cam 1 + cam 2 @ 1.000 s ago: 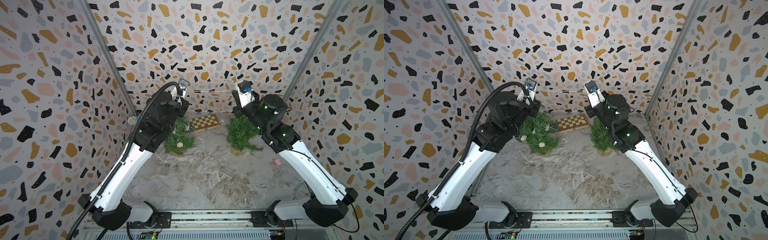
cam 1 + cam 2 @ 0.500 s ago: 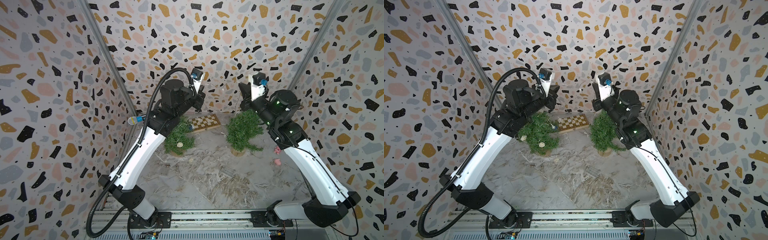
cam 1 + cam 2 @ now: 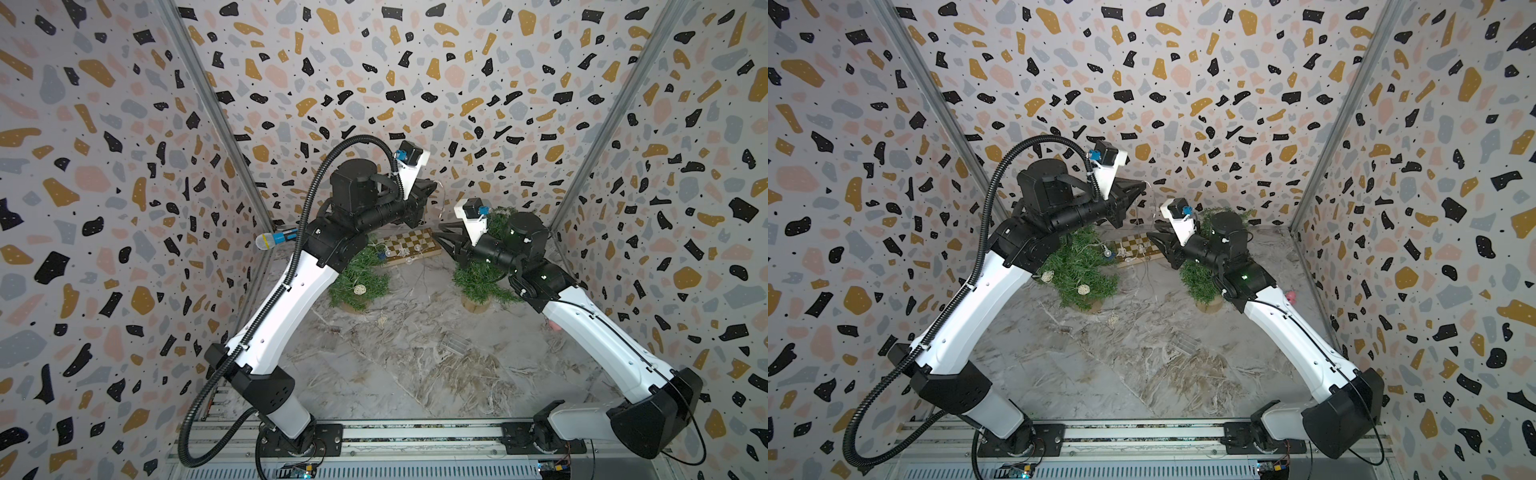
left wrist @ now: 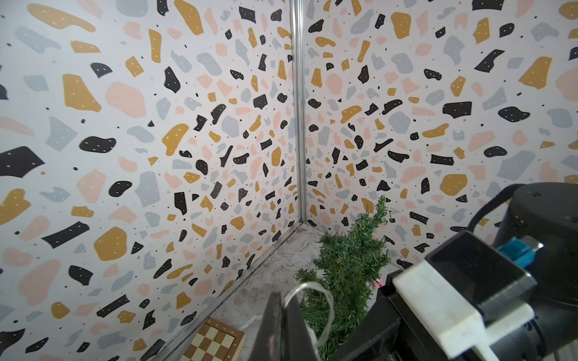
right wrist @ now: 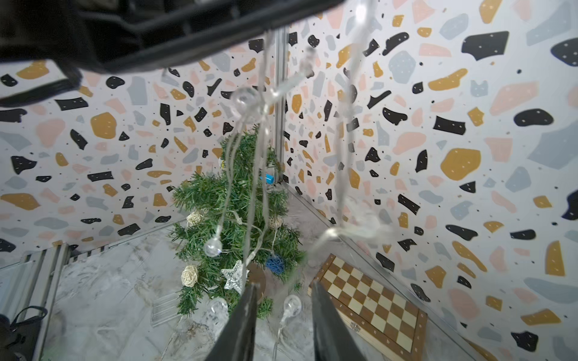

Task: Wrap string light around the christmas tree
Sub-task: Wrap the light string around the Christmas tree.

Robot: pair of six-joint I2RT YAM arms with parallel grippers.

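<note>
Left gripper (image 4: pixel 281 300) is raised high between the two Christmas trees (image 3: pixel 361 274), clenched on the string light (image 4: pixel 312 286). A wire loop sticks out right at its fingertips.

From there the string light drops in several loose strands, clear bulbs along them, in front of the decorated tree. In the right wrist view some wire sits in among its branches, but it isn't wound round. A few bulbs show over the chessboard (image 3: pixel 409 245) in a top view. Can't tell if they're hanging or resting on it.

Right gripper (image 5: pixel 283 286) is lower, between the two trees, pointing toward the decorated one. Its jaws are apart and grasping nothing. Strands hang close in front of it and one bulb sits in the gap beyond the fingertips.

The decorated tree is upright on the counter (image 3: pixel 395 365) at back left. It carries wicker balls (image 5: pixel 190 275), a silver star (image 5: pixel 234 276) and a blue ball (image 5: pixel 276 263). The chessboard lies against the back wall.

The bare tree (image 3: pixel 478 278) is upright at back right, partly hidden behind the right arm, with no wire visible on it.
</note>
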